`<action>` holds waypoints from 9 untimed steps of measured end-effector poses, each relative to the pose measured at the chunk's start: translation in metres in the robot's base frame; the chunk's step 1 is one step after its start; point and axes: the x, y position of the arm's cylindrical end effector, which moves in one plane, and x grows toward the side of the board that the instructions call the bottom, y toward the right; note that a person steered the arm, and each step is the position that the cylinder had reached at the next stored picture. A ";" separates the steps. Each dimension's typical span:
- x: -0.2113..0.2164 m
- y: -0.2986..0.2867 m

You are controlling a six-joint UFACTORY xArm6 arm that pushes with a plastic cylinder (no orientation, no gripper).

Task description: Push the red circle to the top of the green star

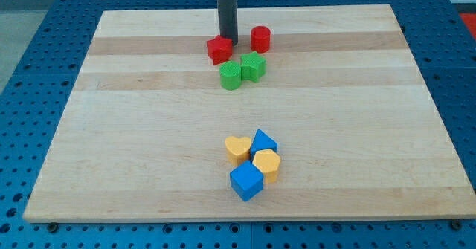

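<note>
The small red round block (259, 39) sat near the view's top of the pale wooden board (149, 145), up and a little to the view's right of the green star-shaped block (253, 67), close to it but not touching. So it looked nearly in place, only a bit too far right. My tip (227, 41), the bottom end of the dark straight rod, stood just left of the red circle, touching or nearly touching the red star-shaped block (219, 50); it had no jaws to open or close. To do this well, I thought the tip should go round to the circle's right side and nudge it left gently. A hard push could knock the red star or the green star. A green round block (231, 76) sat against the green star's left. Far below lay a yellow heart block (238, 149), a blue triangle-like block (262, 142), a yellow six-sided block (266, 163) and a blue cube (247, 181), bunched together.
</note>
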 end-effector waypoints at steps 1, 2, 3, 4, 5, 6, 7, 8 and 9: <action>0.007 -0.003; 0.007 -0.003; 0.007 -0.004; -0.003 -0.004; -0.051 -0.001; -0.057 0.031; -0.054 0.061; -0.027 0.071; -0.025 0.071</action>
